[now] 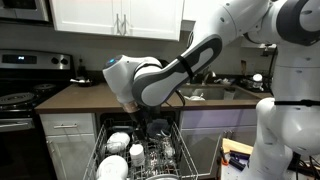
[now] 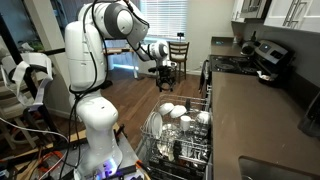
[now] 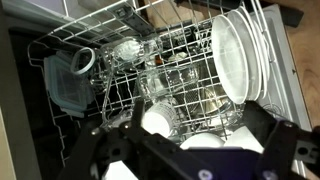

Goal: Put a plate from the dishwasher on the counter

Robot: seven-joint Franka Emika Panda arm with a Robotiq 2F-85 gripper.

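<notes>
The plate (image 3: 236,58) is plain white, the dishwasher rack (image 3: 95,38) pale grey, its glasses (image 3: 160,82) clear, the counter (image 2: 262,120) dark brown, the cabinet fronts (image 1: 68,135) grey-white, the stove (image 1: 18,98) black, and the arm (image 1: 135,78) white with black joints.

**A Home Kitchen**

A dark counter (image 1: 85,98) runs between a black stove (image 1: 20,100) and what may be a sink (image 1: 205,92), with white cabinets (image 1: 100,18) above; an open, loaded dishwasher (image 3: 110,35) sits under the counter's edge
</notes>
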